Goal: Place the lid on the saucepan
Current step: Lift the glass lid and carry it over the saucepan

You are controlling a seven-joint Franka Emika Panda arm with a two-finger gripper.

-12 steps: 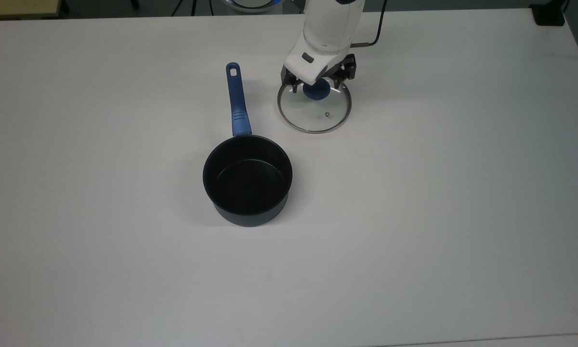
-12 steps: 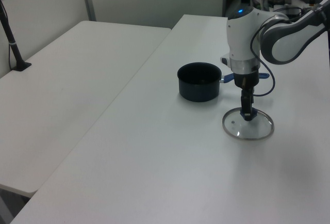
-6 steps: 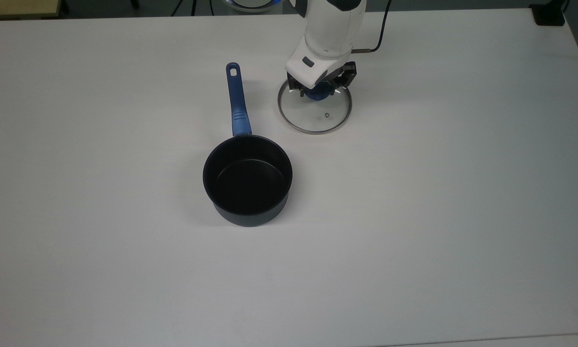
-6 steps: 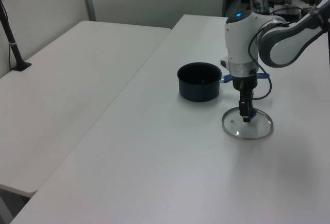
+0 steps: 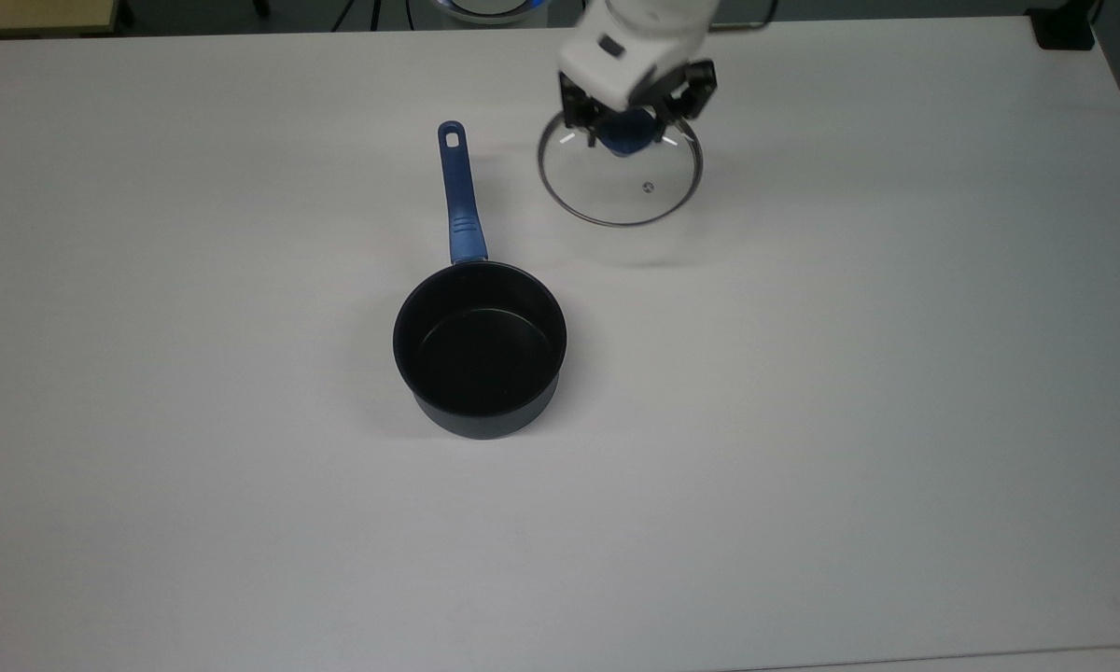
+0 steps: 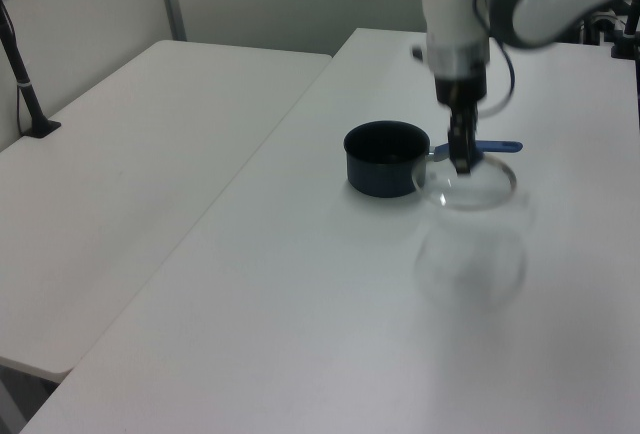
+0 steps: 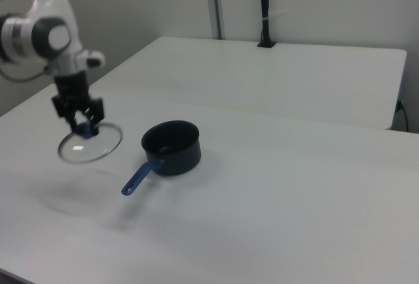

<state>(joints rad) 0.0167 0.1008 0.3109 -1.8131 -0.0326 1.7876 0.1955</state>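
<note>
The lid was a round disc of clear glass with a thin metal rim, a blue knob at its centre and a small steam vent. The pincer was closed on that knob and held the lid in the air above the smooth white table, with a faint shadow below it. The saucepan stood open on the table, well apart from the lid: a small round pan, matt black inside with dark walls and a long blue handle with a hole at its end. Half a second before, the lid had lain flat on the table under the pincer; since then it had risen clear, and the saucepan had not moved.
</note>
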